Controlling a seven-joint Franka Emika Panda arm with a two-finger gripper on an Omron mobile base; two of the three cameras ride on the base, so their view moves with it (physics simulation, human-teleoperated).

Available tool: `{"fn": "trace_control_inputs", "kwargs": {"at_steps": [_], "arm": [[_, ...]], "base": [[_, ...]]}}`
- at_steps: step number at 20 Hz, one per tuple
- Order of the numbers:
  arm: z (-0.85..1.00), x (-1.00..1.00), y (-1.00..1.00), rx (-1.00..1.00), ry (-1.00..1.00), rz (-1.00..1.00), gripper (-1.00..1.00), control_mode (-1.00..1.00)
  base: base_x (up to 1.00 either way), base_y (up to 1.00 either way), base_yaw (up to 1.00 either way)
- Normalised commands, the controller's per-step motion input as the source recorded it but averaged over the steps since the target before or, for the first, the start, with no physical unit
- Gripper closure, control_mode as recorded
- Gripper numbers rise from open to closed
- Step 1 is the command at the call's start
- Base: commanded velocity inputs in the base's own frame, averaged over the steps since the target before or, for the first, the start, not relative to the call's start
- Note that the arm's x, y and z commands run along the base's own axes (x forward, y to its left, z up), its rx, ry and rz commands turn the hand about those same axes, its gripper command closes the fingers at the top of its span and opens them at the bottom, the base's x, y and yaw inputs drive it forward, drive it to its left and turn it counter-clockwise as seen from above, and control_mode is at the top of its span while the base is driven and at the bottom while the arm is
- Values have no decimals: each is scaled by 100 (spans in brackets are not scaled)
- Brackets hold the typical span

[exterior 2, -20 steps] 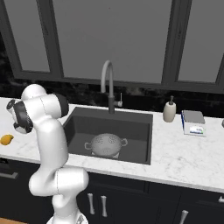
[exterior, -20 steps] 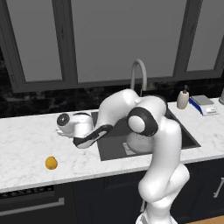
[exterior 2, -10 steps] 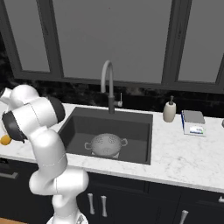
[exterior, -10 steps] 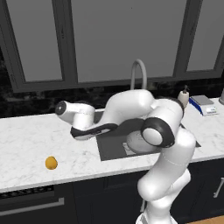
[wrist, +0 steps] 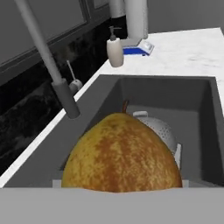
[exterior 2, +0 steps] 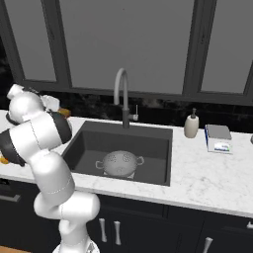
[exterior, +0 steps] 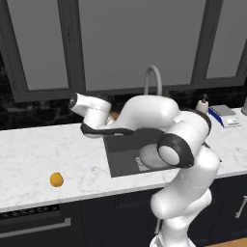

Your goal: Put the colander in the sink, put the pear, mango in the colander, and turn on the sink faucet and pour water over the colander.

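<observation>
The brown-olive pear (wrist: 121, 153) looms large in the hand view, hanging over the left rim of the dark sink (wrist: 192, 109). My gripper (exterior: 110, 117) is shut on the pear (exterior: 115, 116) above the counter by the sink's left edge; its fingertips are hidden behind the fruit. Down in the basin lies the pale holed colander (exterior 2: 120, 162), partly hidden by my elbow in the left base view (exterior: 147, 155). The orange-yellow mango (exterior: 56, 179) rests on the white counter far to the left. The grey gooseneck faucet (exterior 2: 121, 86) arches over the back of the sink.
A white soap bottle (exterior 2: 191, 125) and a blue-and-white box (exterior 2: 219, 138) stand on the counter right of the sink. Dark windows and a black backsplash run behind. White marble counter (exterior: 38, 154) stretches left of the basin.
My arm has swung up from the counter left of the sink and moved right toward the basin, carrying the pear. The mango and colander have stayed put.
</observation>
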Motion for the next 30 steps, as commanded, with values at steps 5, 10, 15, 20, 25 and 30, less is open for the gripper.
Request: {"fn": "trace_control_inputs", "kwargs": {"at_steps": [5, 10, 15, 20, 25, 30], "arm": [[4, -21, -100, 29, -1, -45, 100, -100], [-50, -74, -75, 30, -16, -38, 100, -100], [-75, -96, -1, 17, -55, -39, 100, -100], [-42, -28, 33, 0, -41, -31, 100, -100], [-14, 8, 52, 0, -26, -15, 100, -100], [0, 47, 17, 9, 5, -10, 100, -100]], "base": [[0, 0, 0], [0, 0, 0], [0, 0, 0], [0, 0, 0], [0, 0, 0], [0, 0, 0]]}}
